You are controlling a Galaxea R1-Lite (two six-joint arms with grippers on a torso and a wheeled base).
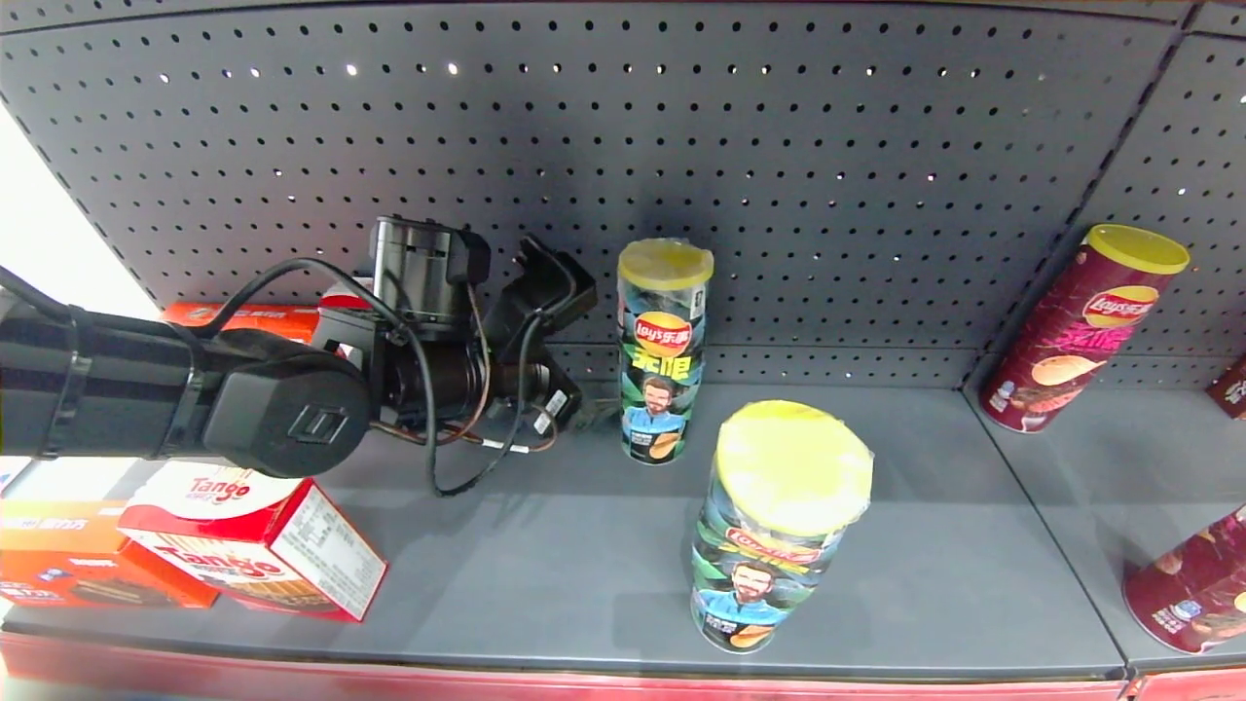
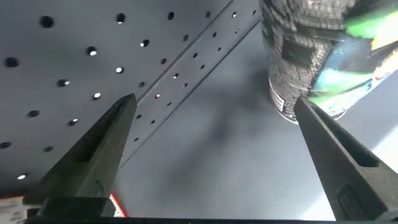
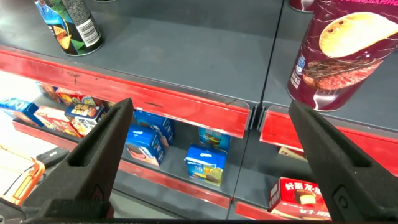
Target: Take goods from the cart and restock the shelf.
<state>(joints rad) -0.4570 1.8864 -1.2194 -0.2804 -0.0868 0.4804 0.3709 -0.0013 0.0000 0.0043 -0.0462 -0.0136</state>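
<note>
A: What is cut off?
B: A maroon can (image 1: 1190, 594) is cropped by the right edge, an orange box (image 1: 68, 555) by the left.
A: Anything blurred?
B: A green can (image 2: 311, 62) is smeared, its top cropped.

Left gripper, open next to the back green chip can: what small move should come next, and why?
Probably draw the left gripper back out of the shelf. Its fingers are open with nothing between them, and the rear green chip can stands upright on the shelf, outside the fingers, so it looks already placed.
</note>
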